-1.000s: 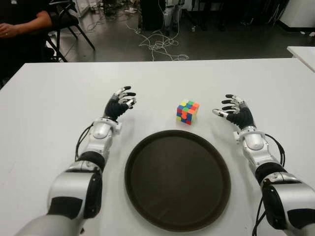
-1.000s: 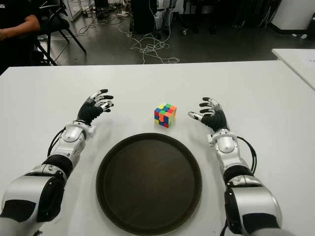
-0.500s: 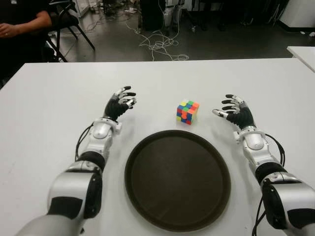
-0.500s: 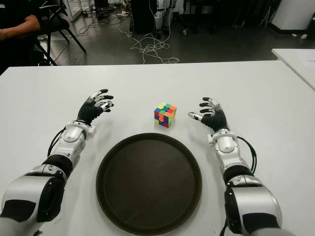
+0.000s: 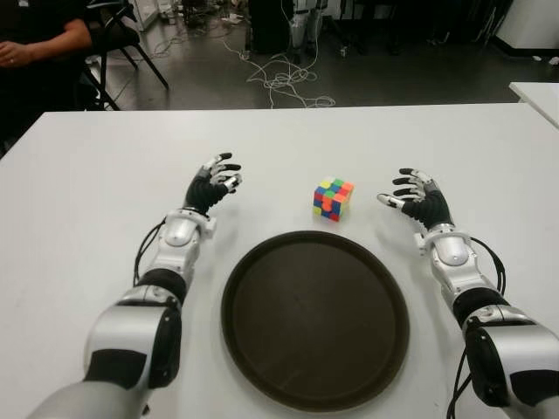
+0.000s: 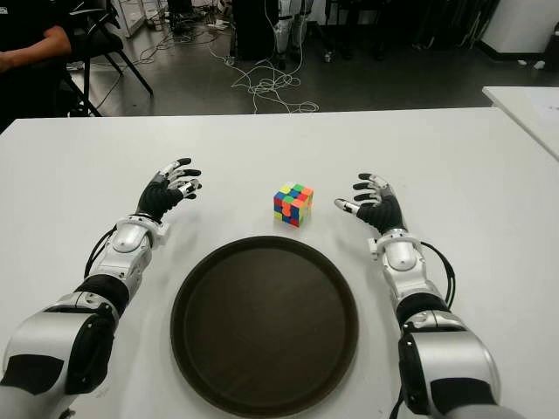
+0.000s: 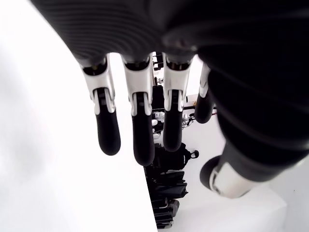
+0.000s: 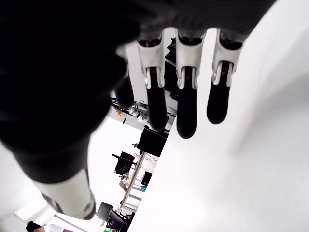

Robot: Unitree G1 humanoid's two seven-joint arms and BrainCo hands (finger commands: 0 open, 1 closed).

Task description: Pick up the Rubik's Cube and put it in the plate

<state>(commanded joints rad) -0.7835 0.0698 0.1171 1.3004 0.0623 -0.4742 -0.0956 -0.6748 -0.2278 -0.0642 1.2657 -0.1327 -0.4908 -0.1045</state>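
The cube (image 5: 333, 199) stands alone on the white tabletop (image 5: 105, 175), just beyond the far rim of the plate (image 5: 314, 319) and not touching it. Nothing holds it. The right hand (image 5: 415, 196) is near it on its right side, with the fingers (image 8: 186, 108) apart and loosely bent around nothing. The left hand (image 5: 212, 184) shows farther off, to the left of the cube, and its fingers (image 7: 142, 128) are also apart and empty.

The step now is the reach and the grasp, and I think the right hand is the better one for it, because it is closer. The hand should come to the cube from the side, with the thumb on one face and the other fingers on the opposite face, on flat faces and not on corners. The cube sits a little turned, so the wrist may need to turn too. If one finger arrives first, the cube could slide on the smooth tabletop. After the lift, the way to the plate is short.

The tabletop is plain and carries only these things. Behind it there is a dark floor with loose cables (image 5: 284, 83), chairs, and a seated person (image 5: 39, 44) at the far left. The corner of another table (image 5: 537, 92) shows at the right.
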